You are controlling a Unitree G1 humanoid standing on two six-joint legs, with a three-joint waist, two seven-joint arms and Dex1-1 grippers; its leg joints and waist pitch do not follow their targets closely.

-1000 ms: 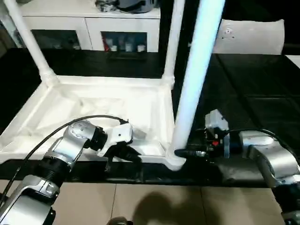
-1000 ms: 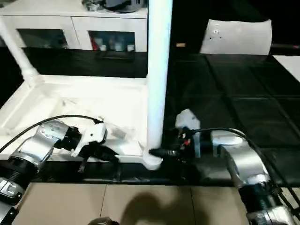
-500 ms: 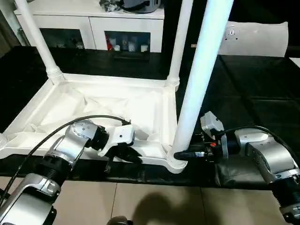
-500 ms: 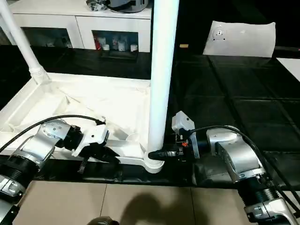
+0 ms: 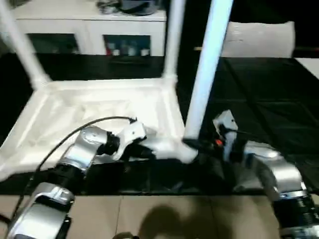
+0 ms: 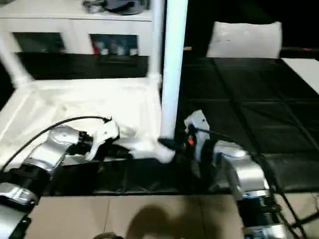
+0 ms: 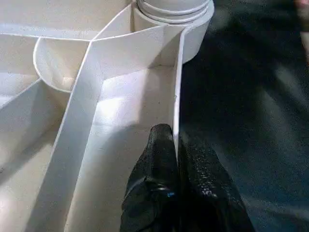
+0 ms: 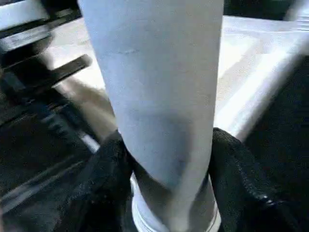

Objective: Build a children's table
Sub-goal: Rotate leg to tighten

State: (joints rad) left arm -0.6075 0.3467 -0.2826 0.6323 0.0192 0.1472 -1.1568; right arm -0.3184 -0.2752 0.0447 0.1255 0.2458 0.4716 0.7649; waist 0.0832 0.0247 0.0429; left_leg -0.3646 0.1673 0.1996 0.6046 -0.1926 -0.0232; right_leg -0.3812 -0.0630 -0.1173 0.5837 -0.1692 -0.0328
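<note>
White tabletop [image 5: 99, 107], 3 upright legs [image 5: 207, 69]

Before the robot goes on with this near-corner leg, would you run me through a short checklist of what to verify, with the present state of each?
1. Right gripper around the near leg: ok, a finger on each side of the tube just above the socket.
2. Left gripper steadying the table top: ok, shut on the thin rim wall close to that corner.
3. Leg seated fully in the corner socket: cannot tell, the joint shows no clear end stop.
4. Leg standing straight: cannot tell, it looks tilted in the head views, but so do the others.
5. Two far legs in their sockets: ok, both stand upright.
6. Fourth corner: cannot tell, it is out of frame.
</note>
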